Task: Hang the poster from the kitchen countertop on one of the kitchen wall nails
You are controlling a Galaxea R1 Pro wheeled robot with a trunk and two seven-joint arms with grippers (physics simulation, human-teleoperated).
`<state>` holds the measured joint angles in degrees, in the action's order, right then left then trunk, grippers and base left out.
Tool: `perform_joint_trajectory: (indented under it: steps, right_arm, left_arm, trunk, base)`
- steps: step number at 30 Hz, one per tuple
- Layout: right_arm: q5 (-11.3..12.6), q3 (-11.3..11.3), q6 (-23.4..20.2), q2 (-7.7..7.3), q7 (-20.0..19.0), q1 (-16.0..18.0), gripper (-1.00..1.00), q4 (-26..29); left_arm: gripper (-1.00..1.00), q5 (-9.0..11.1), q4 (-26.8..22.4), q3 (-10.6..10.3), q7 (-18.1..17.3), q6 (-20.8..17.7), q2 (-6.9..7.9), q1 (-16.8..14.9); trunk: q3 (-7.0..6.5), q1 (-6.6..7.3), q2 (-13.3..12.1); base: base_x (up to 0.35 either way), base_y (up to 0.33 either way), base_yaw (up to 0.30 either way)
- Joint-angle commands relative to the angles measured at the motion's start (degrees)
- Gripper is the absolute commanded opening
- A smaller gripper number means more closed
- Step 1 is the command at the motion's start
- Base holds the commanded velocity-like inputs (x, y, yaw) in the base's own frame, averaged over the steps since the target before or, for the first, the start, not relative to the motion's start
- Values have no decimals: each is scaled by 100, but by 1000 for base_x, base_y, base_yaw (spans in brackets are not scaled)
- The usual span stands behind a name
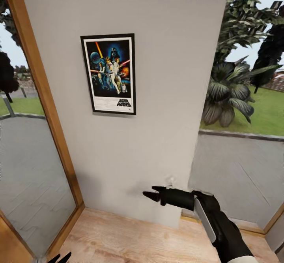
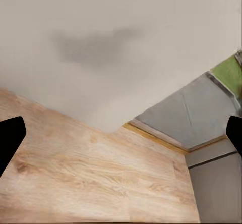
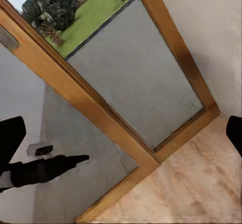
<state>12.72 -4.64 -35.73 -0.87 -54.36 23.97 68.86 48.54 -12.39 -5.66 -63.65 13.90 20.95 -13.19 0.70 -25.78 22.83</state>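
The Star Wars poster (image 1: 109, 74) hangs upright, slightly tilted, high on the pale wall panel (image 1: 165, 77), with no gripper touching it. Whatever holds it to the wall is hidden behind the frame. Well below the poster and to its right, my right gripper (image 1: 153, 192) points at the wall, open and empty. In the right wrist view its dark fingertips (image 3: 10, 133) stand far apart. My left gripper (image 1: 59, 258) is low at the frame's bottom edge; in the left wrist view its fingertips (image 2: 9, 141) are spread wide with nothing between them. The countertop is out of view.
Wood-framed glass walls (image 1: 43, 97) flank the panel on both sides, with a paved terrace and plants (image 1: 228, 97) outside. Light wood plank floor (image 1: 130, 239) runs up to the wall's foot. The glass (image 3: 45, 169) mirrors my right arm.
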Motion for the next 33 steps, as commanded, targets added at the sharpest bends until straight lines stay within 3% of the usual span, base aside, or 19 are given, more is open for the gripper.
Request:
perform_joint_trajectory:
  steps: [1,2,3,5,9,10,13,14,17,19,20,22,23,25,28,32,33]
  right_arm:
    - [49,249,-38,-119,1,-259,100,-106]
    - [24,720,21,-256,-19,-725,100,-400]
    - [-8,889,98,-297,-21,-919,100,-540]
    - [-67,1002,274,-325,-21,-1113,100,-680]
    - [-313,1136,1051,-430,3,-1542,100,-1091]
    - [-516,1204,1773,-763,44,-1807,100,-2309]
    - [-543,1238,1919,-973,81,-1849,100,-3011]
    - [-560,1344,2321,-1104,599,-1869,100,-3678]
    - [-560,1384,3005,-1127,2346,-1876,100,-4199]
    - [-564,1377,3172,-1119,2955,-1877,100,-4343]
    - [-569,1371,3296,-1108,3481,-1878,100,-4464]
    - [-569,1369,3396,-1099,3896,-1878,100,-4569]
    - [-564,1369,3481,-1093,4179,-1878,100,-4655]
    - [-566,1366,3544,-1087,4361,-1878,100,-4724]
    - [-571,1362,3622,-1048,4582,-1879,100,-4888]
    - [-570,1366,3645,-973,4645,-1879,100,-5023]
    - [-570,1366,3651,-939,4661,-1879,100,-5111]
  left_arm:
    - [100,45,4,-73,-103,33,-4,-6]
    - [100,43,1,-150,-202,26,-36,-6]
    - [100,42,1,-187,-227,23,-53,-5]
    - [100,42,0,-217,-242,15,-65,-6]
    - [100,31,13,-278,-258,1,-107,-8]
    - [100,-36,364,-450,-261,-8,-138,-4]
    - [100,-52,751,-483,-264,-6,-147,-5]
    - [100,-53,968,-502,-243,-26,-163,-4]
    - [100,-48,1056,-512,-187,-42,-324,4]
    - [100,-48,1068,-513,-51,-43,-389,20]
    - [100,-47,1076,-514,251,-47,-449,42]
    - [100,-47,1081,-514,704,-50,-519,55]
    - [100,-47,1084,-515,1232,-51,-603,64]
    - [100,-47,1086,-515,1784,-52,-700,70]
    - [100,-41,1084,-517,3213,-48,-927,76]
    - [100,-35,1079,-521,4289,-41,-1049,78]
    - [100,-33,1073,-522,4769,-38,-1102,79]
  trunk:
    - [6,-1,9]
    - [6,-1,9]
    - [6,-1,9]
    - [6,-1,9]
    - [6,-1,9]
    - [6,-1,9]
    - [6,-1,9]
    - [6,-1,9]
    - [6,-1,9]
    - [6,-1,9]
    - [6,-1,9]
    - [6,-1,9]
    - [6,-1,9]
    - [6,-1,9]
    - [6,-1,9]
    - [6,-1,9]
    - [6,-1,9]
  base:
    - [-138,0,0]
    - [-57,0,0]
    - [-36,0,0]
    - [-26,0,0]
    - [-11,0,0]
    - [-2,0,0]
    - [-1,0,0]
    - [0,0,0]
    - [0,0,0]
    - [0,0,0]
    - [0,0,0]
    - [0,0,0]
    - [0,0,0]
    - [0,0,0]
    - [0,0,0]
    - [0,0,0]
    - [0,0,0]
